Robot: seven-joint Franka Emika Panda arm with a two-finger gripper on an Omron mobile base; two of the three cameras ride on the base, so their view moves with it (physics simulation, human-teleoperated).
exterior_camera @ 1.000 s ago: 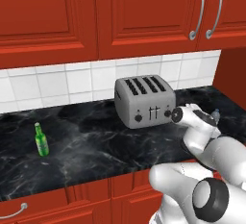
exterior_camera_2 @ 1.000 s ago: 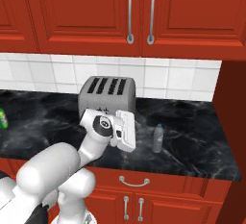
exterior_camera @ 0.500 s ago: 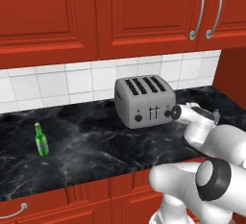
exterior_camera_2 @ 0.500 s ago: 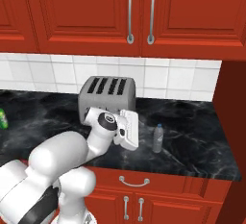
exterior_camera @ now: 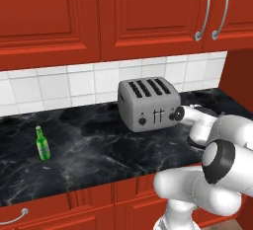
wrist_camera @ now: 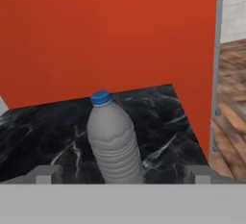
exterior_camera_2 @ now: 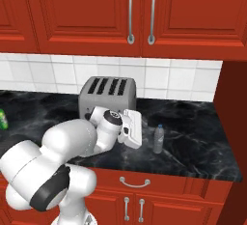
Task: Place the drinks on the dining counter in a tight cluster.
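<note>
My gripper (wrist_camera: 122, 174) stands wide open, empty, with the clear bottle (wrist_camera: 114, 141) centred low in the hand view, between the fingertips. I should advance level, straddle its ribbed body below the blue cap (wrist_camera: 100, 97), then close squarely.

Clear bottle (wrist_camera: 113, 141) with blue cap, green bottle (exterior_camera: 42, 144), black veined counter (exterior_camera: 99, 150), grey toaster (exterior_camera: 147, 104).

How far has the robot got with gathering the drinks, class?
Done: nothing visible yet. The green glass bottle and the clear blue-capped bottle stand upright, far apart, either side of the toaster on the narrow counter. In hand: the open tool lines up on the clear bottle, holding nothing. Left: every grasp and placement.
</note>
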